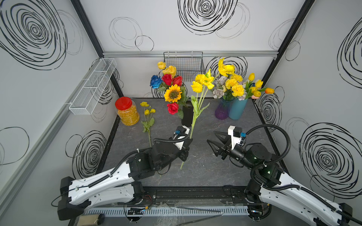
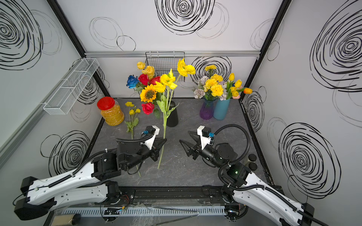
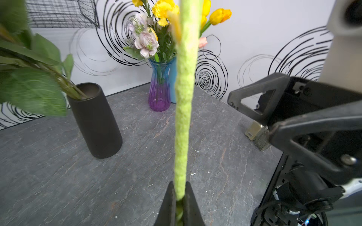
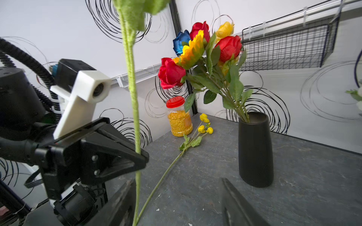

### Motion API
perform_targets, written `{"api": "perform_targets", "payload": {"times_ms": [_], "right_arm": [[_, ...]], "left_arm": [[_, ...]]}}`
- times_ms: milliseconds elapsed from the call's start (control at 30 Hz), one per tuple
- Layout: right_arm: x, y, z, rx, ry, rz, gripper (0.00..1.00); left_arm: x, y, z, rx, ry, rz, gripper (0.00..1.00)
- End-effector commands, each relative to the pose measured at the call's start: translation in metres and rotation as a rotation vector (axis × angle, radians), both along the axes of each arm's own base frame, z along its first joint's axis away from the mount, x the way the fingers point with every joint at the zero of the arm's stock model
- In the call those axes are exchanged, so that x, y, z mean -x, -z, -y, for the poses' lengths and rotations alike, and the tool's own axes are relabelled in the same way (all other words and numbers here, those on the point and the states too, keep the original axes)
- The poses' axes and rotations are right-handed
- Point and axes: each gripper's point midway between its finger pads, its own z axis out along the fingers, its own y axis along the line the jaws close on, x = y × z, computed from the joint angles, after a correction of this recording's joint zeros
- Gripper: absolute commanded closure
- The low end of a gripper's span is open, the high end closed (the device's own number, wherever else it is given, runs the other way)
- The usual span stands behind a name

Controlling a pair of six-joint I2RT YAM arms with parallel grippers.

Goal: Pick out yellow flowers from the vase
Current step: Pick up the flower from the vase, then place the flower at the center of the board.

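A dark grey stone-look tabletop (image 1: pixel 205 166) carries a black vase (image 1: pixel 187 117) near its middle, a purple glass vase (image 1: pixel 222 110) and a blue vase (image 1: pixel 237 109) side by side at back right. A red-lidded jar (image 1: pixel 128 113) stands back left, a sprig of small yellow flowers (image 1: pixel 148 124) lying flat beside it.

This looks like a robot test booth in a lab. Two robot arms (image 1: pixel 109 176) (image 1: pixel 290 192) sit on a black rail (image 1: pixel 195 194) at a grey tabletop (image 1: pixel 215 166), boxed in by metal framing (image 1: pixel 190 53) and swirl-printed wall panels (image 1: pixel 156 19), with a cable duct (image 1: pixel 176 211) in front.
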Motion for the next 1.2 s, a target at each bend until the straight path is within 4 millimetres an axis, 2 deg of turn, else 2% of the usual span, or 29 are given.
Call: {"api": "perform_targets", "payload": {"times_ms": [0, 167, 333, 533, 800, 900, 1067, 1167], "right_arm": [[-0.01, 0.006, 0.01, 0.019, 0.086, 0.005, 0.24], [-0.017, 0.008, 0.014, 0.037, 0.127, 0.006, 0.19], [-0.022, 0.01, 0.014, 0.044, 0.146, 0.003, 0.17], [-0.032, 0.017, 0.022, 0.054, 0.217, -0.032, 0.16], [-0.035, 0.024, 0.028, 0.089, 0.246, -0.065, 0.1], [-0.039, 0.029, 0.036, 0.101, 0.292, -0.074, 0.08], [-0.06, 0.051, 0.067, 0.142, 0.475, -0.152, 0.05], [-0.063, 0.055, 0.074, 0.131, 0.488, -0.178, 0.04]], "left_arm": [[0.003, -0.039, -0.039, 0.086, -0.107, -0.001, 1.0], [-0.005, -0.046, -0.103, 0.04, -0.316, -0.046, 1.0], [-0.016, -0.04, -0.152, 0.037, -0.485, -0.136, 1.0], [-0.034, -0.007, -0.182, -0.027, -0.556, -0.333, 1.0], [-0.053, 0.062, -0.203, -0.069, -0.571, -0.577, 1.0], [-0.06, 0.086, -0.2, -0.065, -0.555, -0.645, 1.0], [-0.068, 0.123, -0.194, -0.068, -0.546, -0.724, 1.0], [-0.075, 0.143, -0.19, -0.049, -0.542, -0.762, 1.0]]}}
